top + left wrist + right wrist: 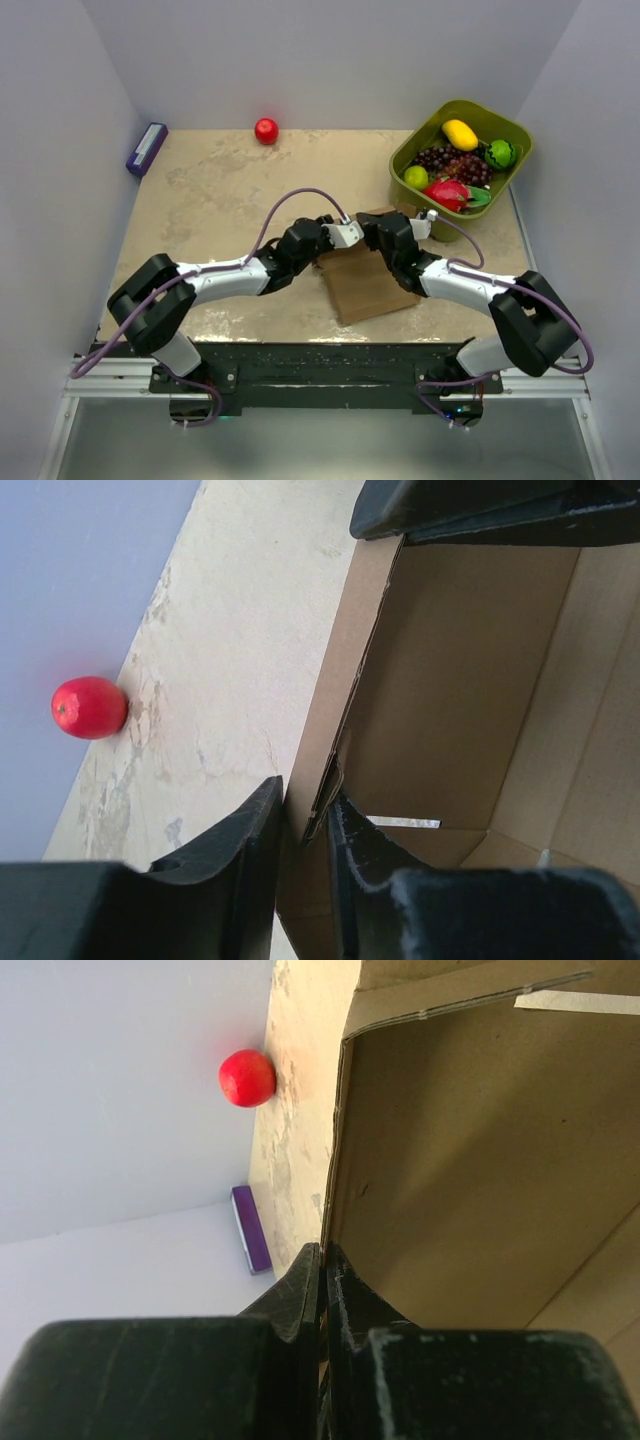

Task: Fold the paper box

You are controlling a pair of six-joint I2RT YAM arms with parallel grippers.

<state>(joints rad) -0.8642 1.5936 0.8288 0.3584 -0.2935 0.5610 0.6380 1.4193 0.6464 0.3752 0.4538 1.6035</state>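
The brown paper box lies at the middle front of the table, partly raised into walls. My left gripper and right gripper meet at its far edge. In the left wrist view, my left gripper straddles a doubled upright wall of the paper box, one finger outside and one inside. In the right wrist view, my right gripper is pinched shut on the thin edge of a wall of the paper box. The right gripper's black fingers show at the top of the left wrist view.
A green bin with several fruits stands at the back right, close to the box. A red apple lies by the back wall and also shows in the left wrist view. A purple block lies at the back left.
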